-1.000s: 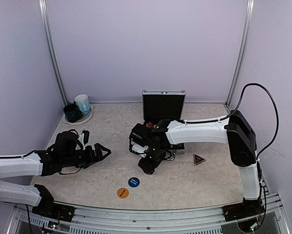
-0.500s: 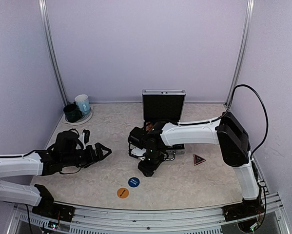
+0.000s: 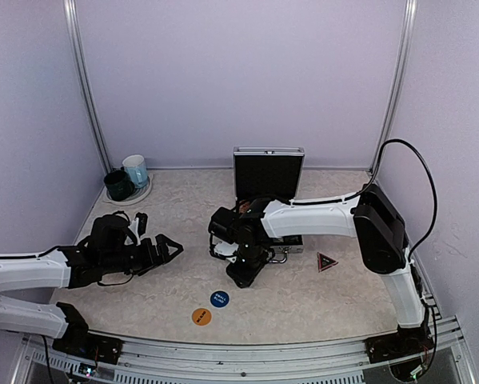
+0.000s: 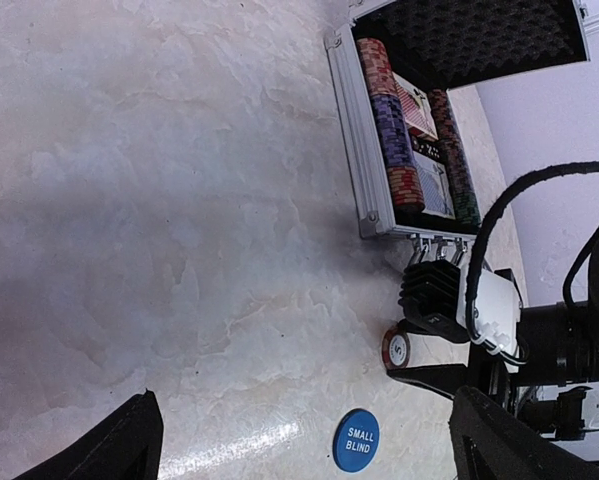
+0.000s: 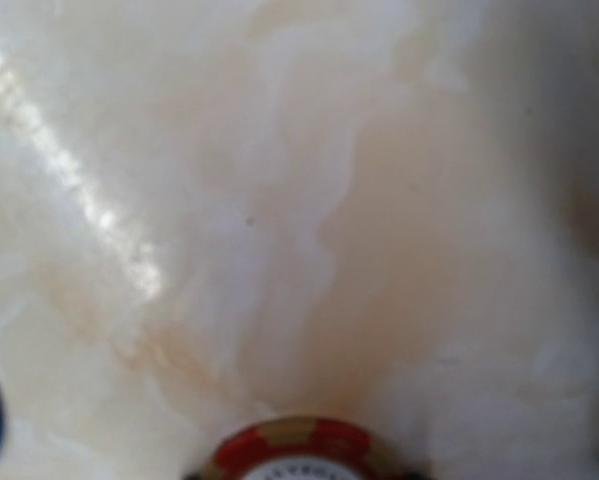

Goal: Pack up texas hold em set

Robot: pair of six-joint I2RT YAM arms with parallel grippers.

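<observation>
The silver case (image 3: 269, 172) stands open at mid-table, lid upright; the left wrist view shows its rim (image 4: 351, 150), the chip stacks (image 4: 389, 120) and card decks (image 4: 416, 105) inside. My right gripper (image 3: 241, 276) is low over the table in front of the case, shut on a red poker chip (image 4: 395, 349), which also shows in the right wrist view (image 5: 304, 450). The blue button (image 3: 219, 298) and the orange button (image 3: 201, 317) lie nearer the front. The dark triangular marker (image 3: 327, 262) lies to the right. My left gripper (image 3: 169, 250) is open and empty, left of them.
A dark green mug (image 3: 117, 186) and a light blue mug (image 3: 135, 170) sit on a white plate at the back left. The right arm stretches across the front of the case. Walls close in the back and sides.
My right gripper has come down slightly and closed on the chip and the arm's elbow has swung in. The left arm has not moved.
</observation>
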